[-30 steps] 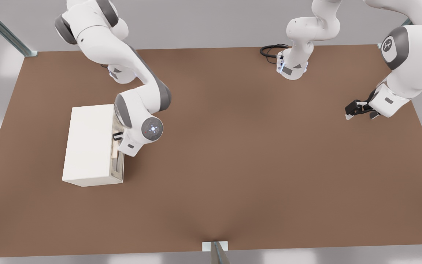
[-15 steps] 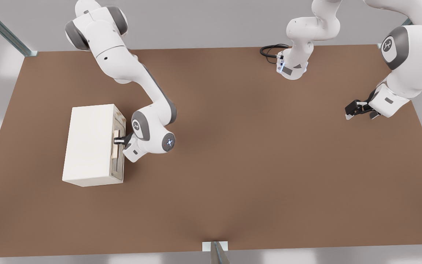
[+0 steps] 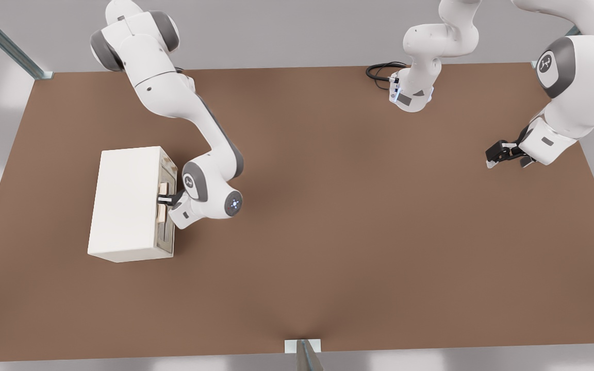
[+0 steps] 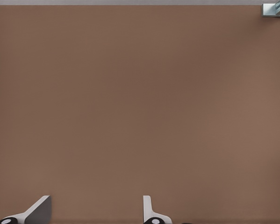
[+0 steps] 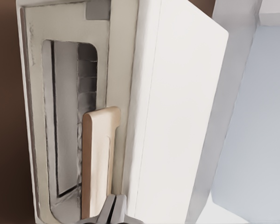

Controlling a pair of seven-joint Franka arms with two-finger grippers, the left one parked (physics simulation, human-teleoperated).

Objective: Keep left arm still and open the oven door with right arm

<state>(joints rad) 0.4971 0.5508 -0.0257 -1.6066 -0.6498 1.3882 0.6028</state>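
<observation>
- In the front view the oven door (image 3: 167, 206) shows only as a thin edge-on strip on the oven body (image 3: 124, 203), at centre-left of the frame; its window cannot be made out there.
- The right arm (image 3: 194, 123) covers part of that strip, and its round grey wrist cap (image 3: 233, 202) faces the camera.
- In the right wrist view the door (image 5: 65, 112) is cut off at the lower edge, and only the tips of the gripper (image 5: 112, 212) reach into the picture at the bottom.
- The door is a flat cream panel with a tall window (image 5: 67, 116) that has rounded corners; dark, ridged oven interior shows through it.
- The handle (image 5: 96, 158) is a smooth beige bar with a rounded end, standing off the door face beside the window.
- The oven body is a plain, matte cream box on a flat brown table (image 3: 353, 216).
- The gripper (image 3: 165, 199) sits at the handle (image 3: 162, 205), on the door side of the box.
- Its two dark fingers (image 5: 109, 210) lie pressed together with no gap, at the middle of the handle; nothing is visibly clamped between them.
- The door lies flat against the body.
</observation>
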